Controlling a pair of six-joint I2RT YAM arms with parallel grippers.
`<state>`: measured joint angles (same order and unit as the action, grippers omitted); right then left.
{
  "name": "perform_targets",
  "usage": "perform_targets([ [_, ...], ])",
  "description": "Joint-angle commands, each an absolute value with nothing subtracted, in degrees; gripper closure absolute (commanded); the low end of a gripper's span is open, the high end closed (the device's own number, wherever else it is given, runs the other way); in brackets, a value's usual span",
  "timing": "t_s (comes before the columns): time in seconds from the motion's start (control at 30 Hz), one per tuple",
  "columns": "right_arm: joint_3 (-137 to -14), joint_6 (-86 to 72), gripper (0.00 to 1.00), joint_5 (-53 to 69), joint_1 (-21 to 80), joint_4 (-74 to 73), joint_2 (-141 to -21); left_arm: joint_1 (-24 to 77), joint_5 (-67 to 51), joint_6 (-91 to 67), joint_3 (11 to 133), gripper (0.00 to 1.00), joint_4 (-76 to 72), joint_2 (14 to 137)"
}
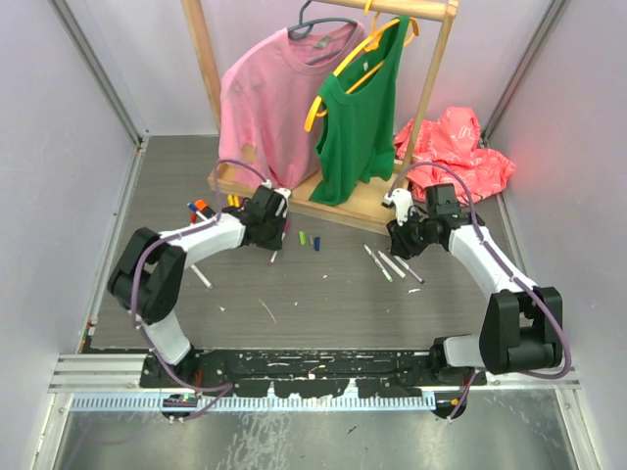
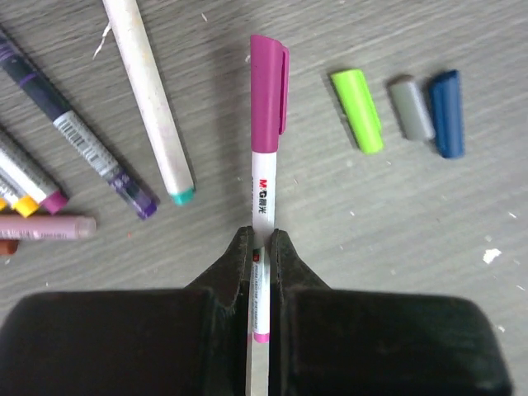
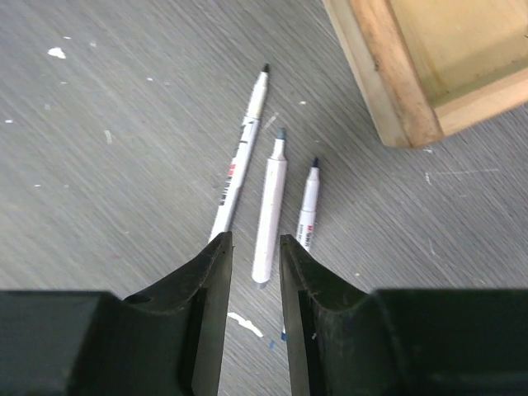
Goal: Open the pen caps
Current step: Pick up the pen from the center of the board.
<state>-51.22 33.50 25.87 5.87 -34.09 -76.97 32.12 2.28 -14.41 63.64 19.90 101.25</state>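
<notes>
- Left fingers (image 2: pixel 244 252): clenched on a white pen barrel (image 2: pixel 261 194), which ran out toward 12 o'clock in the left wrist view.
- Magenta cap (image 2: pixel 268 91): seated on the far end of that barrel, at 12 o'clock from the grip, not yet pulled off.
- Green cap (image 2: pixel 357 110), grey cap (image 2: pixel 411 107), blue cap (image 2: pixel 446 112): loose on the tabletop (image 2: pixel 346 247), in a row at 2 o'clock from the grip; grey and blue lay just beside each other.
- Right fingers (image 3: pixel 219 256): released and parted, grasping nothing.
- Three uncapped markers (image 3: pixel 271 206): lay side by side on the tabletop at 12 o'clock from the right fingers, tips pointing away.
- Wooden rack base (image 3: pixel 396 74): at 1 o'clock from the right fingers.
- Teal-tipped white barrel (image 2: pixel 153 107) and purple pen (image 2: pixel 74 136): at 10 o'clock from the left grip, lying apart from the held pen.
</notes>
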Motion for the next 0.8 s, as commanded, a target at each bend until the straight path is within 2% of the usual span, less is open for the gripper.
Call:
perform_targets([
  [0.0, -53.04, 32.70, 0.64, 34.96, 5.87, -34.52, -73.51, 31.82, -1.79, -16.93, 59.83, 1.00, 14.28, 90.93],
  [0.37, -49.04, 27.98, 0.63, 55.54, 5.88, -27.90, -62.43, 32.69, -17.59, -29.25, 39.99, 1.00, -14.08, 70.18],
  [0.53, -47.50, 25.87, 0.58, 64.36, 5.84, -25.15, -60.63, 35.69, -17.07, -31.94, 33.81, 1.00, -26.55, 63.69],
  [0.77, -47.81, 23.68, 0.56, 69.33, 5.65, -24.50, -61.12, 43.81, -10.19, -32.06, 29.13, 1.00, -36.84, 60.54],
])
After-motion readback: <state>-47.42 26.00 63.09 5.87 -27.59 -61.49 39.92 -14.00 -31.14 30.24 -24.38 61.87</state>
